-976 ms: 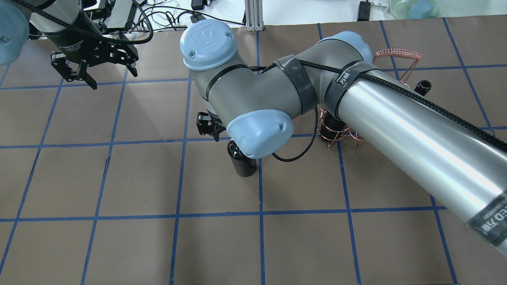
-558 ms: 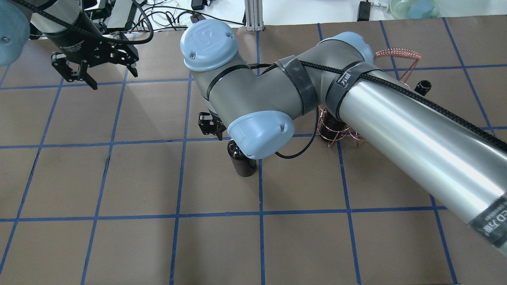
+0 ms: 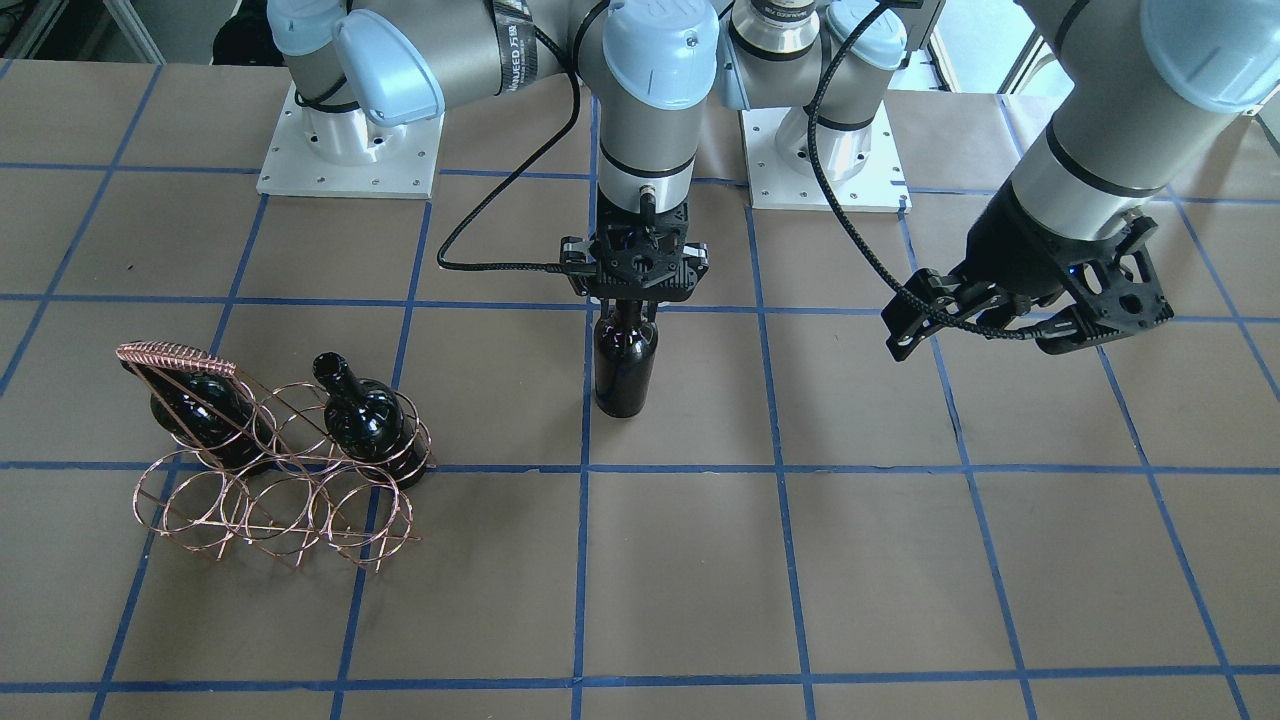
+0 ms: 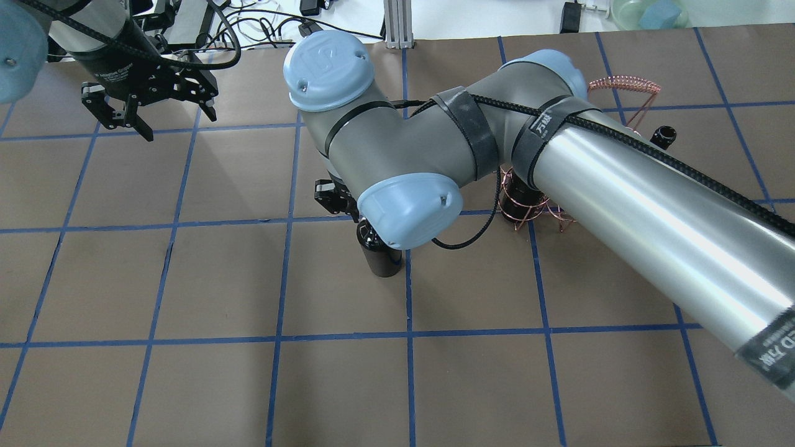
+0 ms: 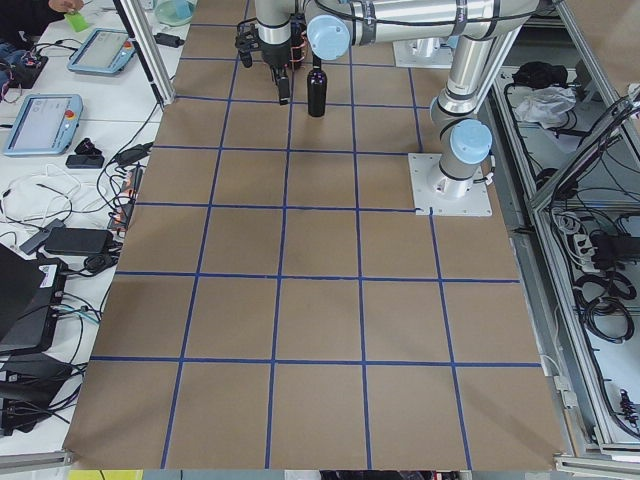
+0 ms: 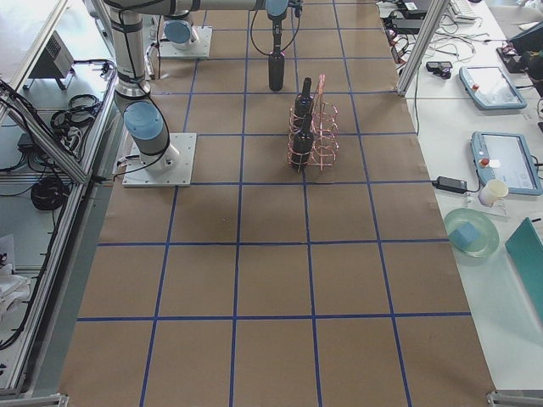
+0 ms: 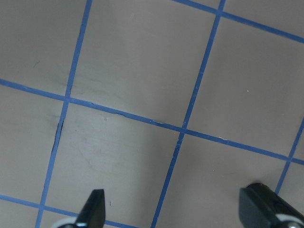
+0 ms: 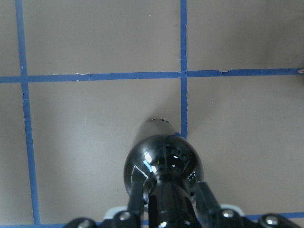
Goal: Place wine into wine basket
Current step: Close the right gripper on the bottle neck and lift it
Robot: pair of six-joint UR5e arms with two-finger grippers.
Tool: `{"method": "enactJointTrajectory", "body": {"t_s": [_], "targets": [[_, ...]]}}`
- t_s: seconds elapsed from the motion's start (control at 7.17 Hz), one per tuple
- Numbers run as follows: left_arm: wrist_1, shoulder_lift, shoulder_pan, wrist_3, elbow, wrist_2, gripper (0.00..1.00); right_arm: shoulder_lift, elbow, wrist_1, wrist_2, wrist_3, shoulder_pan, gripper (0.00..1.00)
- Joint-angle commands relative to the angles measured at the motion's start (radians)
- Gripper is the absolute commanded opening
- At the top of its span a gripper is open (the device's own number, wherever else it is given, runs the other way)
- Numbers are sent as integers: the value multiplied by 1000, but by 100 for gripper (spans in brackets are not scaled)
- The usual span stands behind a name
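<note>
Broad stretch of table (image 3: 500, 400) runs between the upright wine (image 3: 625, 370) and the wine basket (image 3: 280, 490) — there a bottle (image 3: 205, 410) under the handle bar (image 3: 175, 355) and a second bottle (image 3: 370, 415) fill rings.

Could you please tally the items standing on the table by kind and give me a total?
Glossy near-black glass wine bottles: 3
Copper-coloured wire basket with a coil-wrapped handle: 1
Total: 4

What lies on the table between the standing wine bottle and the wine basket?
Only bare table lies between the wine bottle and the wine basket, as the exterior front-facing view shows.
</note>
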State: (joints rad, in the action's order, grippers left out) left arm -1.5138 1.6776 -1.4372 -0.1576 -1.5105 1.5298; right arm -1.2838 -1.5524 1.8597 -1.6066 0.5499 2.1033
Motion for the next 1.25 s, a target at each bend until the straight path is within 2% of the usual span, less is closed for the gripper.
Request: {"method": "enactJointTrajectory", "body": {"t_s": [0.0,0.28,0.56,0.98,1.12], "targets": [[0,-6,-6,4,-2,3,100,-3,2,-2,5,1,-5,2],[0,-6,-6,9,-2,4,100,-47,17,-45,5,2,-29,0],[-3,-6,-6,9,-2,4,100,-217,23,-231,5,-43,-154,0],[-2,-45,-86,9,-2,48,100,-389,25,-451,-6,-464,-476,0],[-3,-58,-129,9,-4,50,100,-405,25,-467,-4,-566,-561,0]]}}
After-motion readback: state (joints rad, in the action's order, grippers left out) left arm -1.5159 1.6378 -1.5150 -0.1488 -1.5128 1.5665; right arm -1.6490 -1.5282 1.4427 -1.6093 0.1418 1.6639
